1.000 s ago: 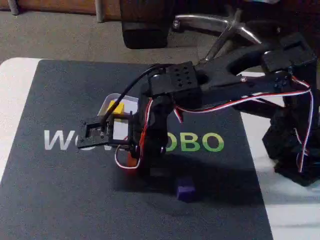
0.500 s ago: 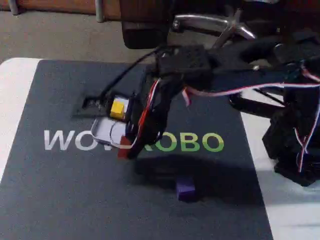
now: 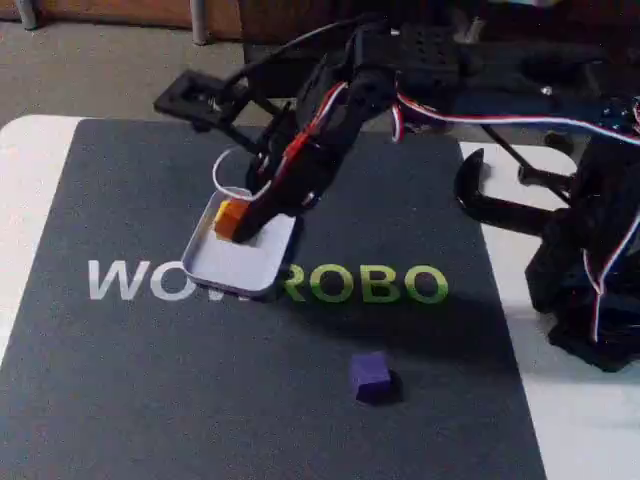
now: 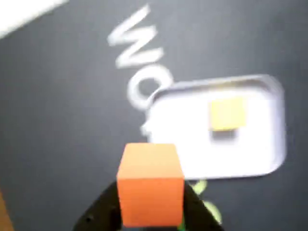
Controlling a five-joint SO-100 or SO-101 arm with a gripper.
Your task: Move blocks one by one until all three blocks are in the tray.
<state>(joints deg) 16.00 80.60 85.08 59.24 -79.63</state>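
The small matte orange cube (image 4: 150,185) sits clamped between two black fingers in the wrist view, lifted above the dark mat, level and square to the camera. In the fixed view it (image 3: 229,219) hangs over the far end of the shallow white-grey rectangular tray with rounded corners (image 3: 222,272). The small matte yellow cube (image 4: 227,113) lies flat inside the tray (image 4: 168,144). The small matte purple cube (image 3: 371,376) rests on the mat, well apart from the tray.
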